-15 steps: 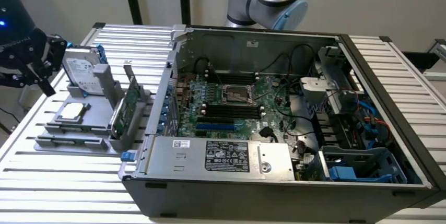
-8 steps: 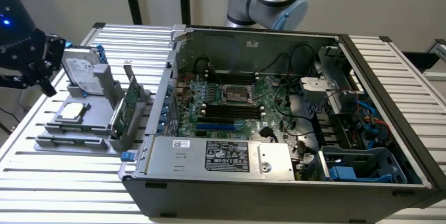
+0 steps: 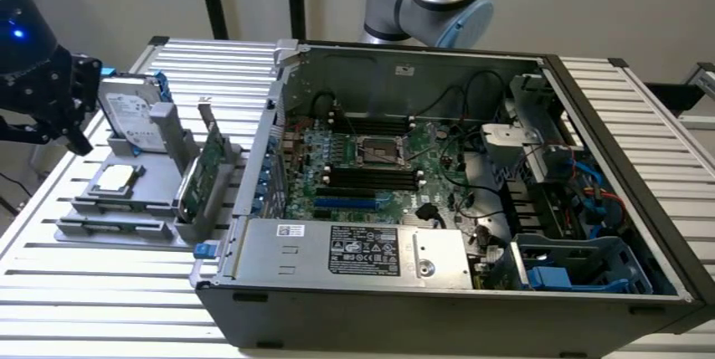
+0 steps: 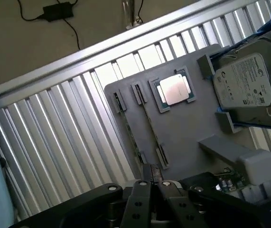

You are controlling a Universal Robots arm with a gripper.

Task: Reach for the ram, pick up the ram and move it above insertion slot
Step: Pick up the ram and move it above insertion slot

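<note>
Jaws closed, empty, ram [image 4: 149, 128] edge-on in tray [image 4: 187, 137], exterior view adds open computer [image 3: 447, 317]

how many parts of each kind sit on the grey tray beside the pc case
hard drive: 1
processor chip: 1
green expansion card: 1
ram sticks, seen edge-on in their slots: 2
total: 5

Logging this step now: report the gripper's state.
Gripper: shut. It hangs over the grey tray, where the ram stands on edge in its slots.
</note>
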